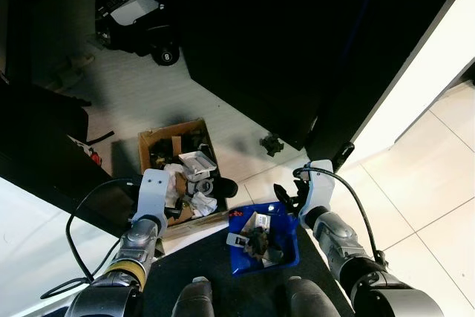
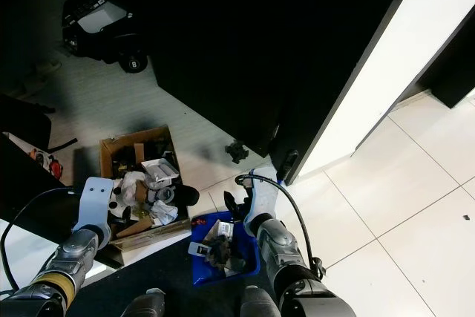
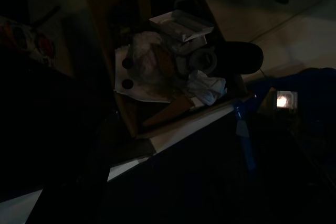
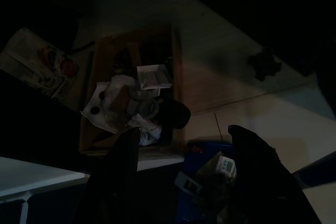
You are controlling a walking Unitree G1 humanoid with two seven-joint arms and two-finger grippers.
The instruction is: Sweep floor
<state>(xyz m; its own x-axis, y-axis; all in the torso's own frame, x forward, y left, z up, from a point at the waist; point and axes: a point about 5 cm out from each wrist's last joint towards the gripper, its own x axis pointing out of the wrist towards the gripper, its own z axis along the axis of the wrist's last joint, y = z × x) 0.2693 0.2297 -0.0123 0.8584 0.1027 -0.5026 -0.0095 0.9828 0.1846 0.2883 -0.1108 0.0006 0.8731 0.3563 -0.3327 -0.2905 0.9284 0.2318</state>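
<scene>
Looking down from the head camera, 2 silver arms frame the scene. On the left, the left gripper hangs over 1 cardboard box standing on the grey floor; whether its fingers are apart or closed cannot be told, since the wrist block hides them. The box is packed with rubbish: crumpled white paper, 1 white tray-like piece and 1 dark round object poking over its right edge. Behind the box, further left, 1 black wheeled machine sits on the floor.

Just to the right of the box lies 1 blue dustpan, touching the box's front corner or very near it, with a few scraps of litter piled inside, 1 of them a small white label-like piece. Small red bits sit at the pan's upper left rim. The right gripper is at the pan's far edge; the right wrist view shows its 2 black fingers spread wide with nothing between them, the pan below.

Beyond the pan, 1 small dark clump lies alone on the floor beside a large black cabinet. Pale tiles stretch off to the right.
</scene>
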